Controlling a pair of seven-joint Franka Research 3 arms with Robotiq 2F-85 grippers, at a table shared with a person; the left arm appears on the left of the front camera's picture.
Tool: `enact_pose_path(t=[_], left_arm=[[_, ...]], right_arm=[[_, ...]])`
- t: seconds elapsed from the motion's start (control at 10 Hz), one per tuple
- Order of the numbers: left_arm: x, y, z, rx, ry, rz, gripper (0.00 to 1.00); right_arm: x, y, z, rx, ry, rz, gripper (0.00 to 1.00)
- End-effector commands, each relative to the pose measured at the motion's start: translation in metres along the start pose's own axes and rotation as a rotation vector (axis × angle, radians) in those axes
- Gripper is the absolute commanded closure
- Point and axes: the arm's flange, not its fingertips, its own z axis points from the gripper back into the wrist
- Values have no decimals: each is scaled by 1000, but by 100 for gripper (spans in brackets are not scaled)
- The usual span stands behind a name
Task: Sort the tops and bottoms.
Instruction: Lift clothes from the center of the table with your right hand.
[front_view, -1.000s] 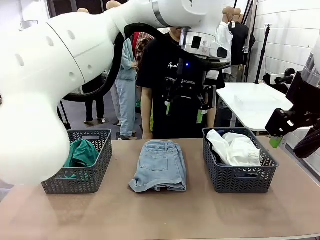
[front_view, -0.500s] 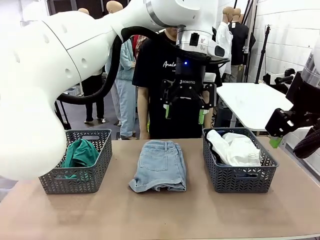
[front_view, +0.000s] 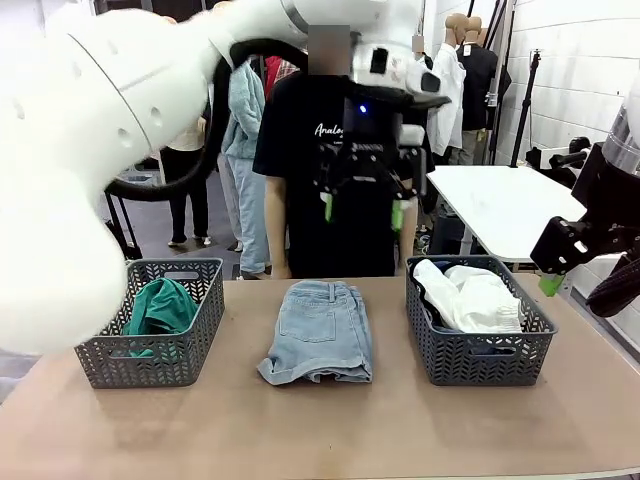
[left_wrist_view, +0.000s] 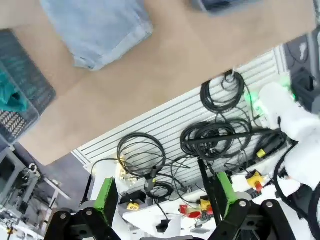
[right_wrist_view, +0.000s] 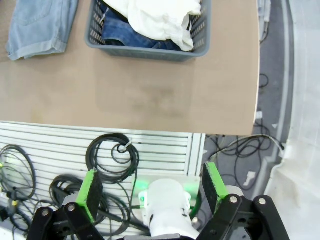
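Pale light-blue shorts (front_view: 320, 330) lie folded on the table between two grey baskets. A teal-green top (front_view: 160, 305) sits in the left basket (front_view: 150, 368). In the right basket (front_view: 480, 362) a white top (front_view: 470, 298) lies over dark blue jeans (right_wrist_view: 125, 32). My left gripper (front_view: 361, 208) hangs open high above the shorts, in front of the person, holding nothing. Its wrist view looks down on the shorts (left_wrist_view: 95, 30) and the teal top (left_wrist_view: 10, 97). My right gripper (front_view: 553, 275) is open and holding nothing, raised beyond the right basket; its view shows the white top (right_wrist_view: 160, 17) and the shorts (right_wrist_view: 40, 25).
A person in a black T-shirt (front_view: 300, 170) stands at the table's far edge, behind the shorts. A white table (front_view: 500, 200) stands at the back right. Bare tabletop (front_view: 320, 430) stretches along the near side, in front of both baskets.
My left gripper has risen and drifted slightly left, still open. The right arm and the garments have not moved.
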Motion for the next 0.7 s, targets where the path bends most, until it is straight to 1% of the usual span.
enact_pose_path(t=[0.0, 0.1, 0.2, 0.3, 0.4, 0.5, 0.6], left_arm=[[-90, 61, -49, 22, -46, 42, 0], [-106, 77, -60, 69, -39, 33, 0], [-117, 94, -75, 88, -47, 74, 0], [-125, 111, -93, 9, 67, 114, 0], [-139, 120, -111, -40, 341, 208, 0], [-152, 132, -122, -54, 404, 280, 0], [-171, 143, -129, -76, 406, 350, 0]], right_arm=[[1, 1, 0, 12, 5, 4, 0], [1, 1, 0, 12, 5, 4, 0], [1, 1, 0, 12, 5, 4, 0], [1, 1, 0, 12, 5, 4, 0], [1, 1, 0, 12, 5, 4, 0], [1, 1, 0, 12, 5, 4, 0], [1, 1, 0, 12, 5, 4, 0]])
